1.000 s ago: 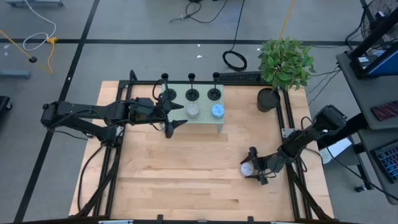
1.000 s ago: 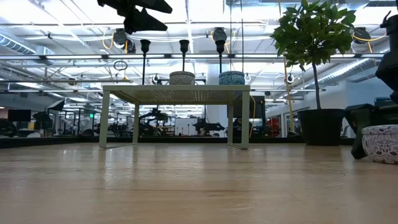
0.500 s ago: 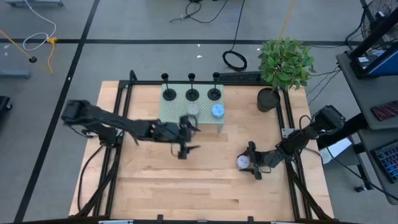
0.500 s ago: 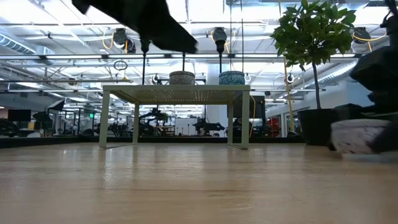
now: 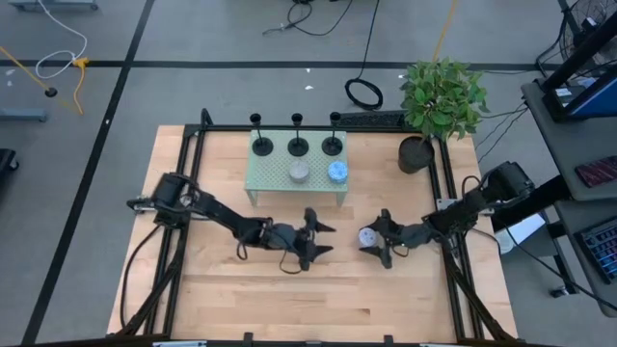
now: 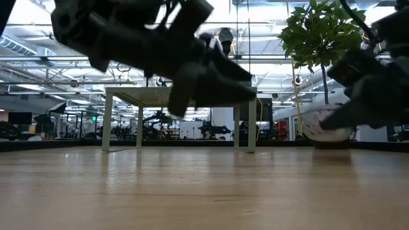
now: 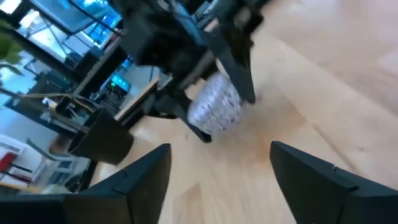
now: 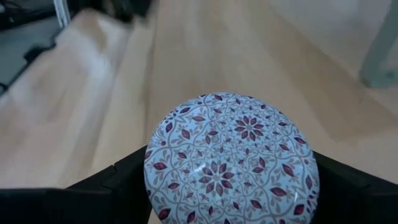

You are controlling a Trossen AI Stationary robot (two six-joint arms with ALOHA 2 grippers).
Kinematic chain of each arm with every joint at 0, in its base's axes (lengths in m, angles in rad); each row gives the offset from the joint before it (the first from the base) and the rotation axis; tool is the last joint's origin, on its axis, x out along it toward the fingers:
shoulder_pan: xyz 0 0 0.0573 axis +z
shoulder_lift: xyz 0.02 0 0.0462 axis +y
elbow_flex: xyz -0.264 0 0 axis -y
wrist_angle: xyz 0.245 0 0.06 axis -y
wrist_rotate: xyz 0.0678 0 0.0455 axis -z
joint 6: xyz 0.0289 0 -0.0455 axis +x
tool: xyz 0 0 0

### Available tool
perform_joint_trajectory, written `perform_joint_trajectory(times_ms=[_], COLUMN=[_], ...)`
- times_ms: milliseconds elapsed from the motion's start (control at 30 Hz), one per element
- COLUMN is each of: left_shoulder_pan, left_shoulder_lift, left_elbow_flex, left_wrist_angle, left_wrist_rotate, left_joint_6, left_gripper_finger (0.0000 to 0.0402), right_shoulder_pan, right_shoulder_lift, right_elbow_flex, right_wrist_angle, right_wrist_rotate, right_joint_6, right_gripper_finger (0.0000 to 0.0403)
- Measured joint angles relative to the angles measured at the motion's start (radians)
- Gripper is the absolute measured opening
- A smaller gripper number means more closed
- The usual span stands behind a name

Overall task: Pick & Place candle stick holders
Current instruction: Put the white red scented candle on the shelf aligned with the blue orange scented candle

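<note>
Three small black candle stick holders (image 5: 297, 145) stand by their disc bases along the far edge of the green stand (image 5: 275, 181), next to a grey cup (image 5: 300, 173) and a blue cup (image 5: 336, 173). My right gripper (image 5: 374, 238) is shut on a white round cup with a red flower pattern (image 8: 231, 155) over the table's middle. My left gripper (image 5: 326, 239) is open and empty, just left of that cup and facing it; its wrist view shows the cup (image 7: 216, 111). In the low view my left gripper (image 6: 211, 70) hides most of the holders. My right gripper holds the patterned cup between its two fingers, one finger (image 8: 118, 186) on each side of the round wall (image 8: 163, 163). The fingers come about level from the table's right. The cup (image 6: 327, 122) is lifted clear of the table.
A black plant pot (image 5: 416, 154) with a leafy green plant (image 5: 442, 96) stands at the far right corner. Bare wooden table (image 5: 289, 299) lies near the front edge. Black frame rails (image 5: 175, 251) run along the table's left and right sides.
My left gripper has gone from above the stand down and toward the table's near and right side, ending open beside the patterned cup. My right gripper has carried the cup toward the table's left and lifted it clear of the table.
</note>
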Motion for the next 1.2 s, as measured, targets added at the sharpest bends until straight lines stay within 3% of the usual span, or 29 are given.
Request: perform_joint_trajectory(times_ms=[133, 233, 367, 500, 700, 800, 1200], left_shoulder_pan=[0.007, 0.013, 0.005, -0.005, -0.01, -0.018, -0.015], left_shoulder_lift=[0.07, 0.105, 0.144, 0.15, 0.15, 0.151, 0.15], left_elbow_flex=[0.062, 0.142, 0.229, 0.25, 0.249, 0.249, 0.249], left_wrist_angle=[0.0, -0.1, -0.219, -0.227, -0.171, -0.141, -0.108], left_wrist_rotate=[-0.002, -0.01, -0.127, -0.229, -0.184, -0.126, -0.098], left_joint_6=[0.033, 0.069, 0.152, 0.178, 0.194, 0.228, 0.293], left_gripper_finger=[0.0257, 0.0258, 0.028, 0.0311, 0.0328, 0.0317, 0.0269], right_shoulder_pan=[-0.044, -0.079, -0.112, -0.133, -0.137, -0.143, -0.146], right_shoulder_lift=[0.0, 0.0, 0.0, 0.0, 0.0, -0.001, 0.0], right_elbow_flex=[0.057, 0.089, 0.115, 0.118, 0.118, 0.118, 0.164], right_wrist_angle=[-0.026, -0.042, -0.06, -0.049, -0.028, 0.002, 0.012], right_wrist_rotate=[-0.063, -0.097, -0.107, -0.166, -0.173, -0.175, -0.254], right_joint_6=[-0.06, -0.063, -0.035, -0.006, 0.013, 0.055, 0.098], right_gripper_finger=[0.0294, 0.0294, 0.0294, 0.0294, 0.0294, 0.0294, 0.0294])
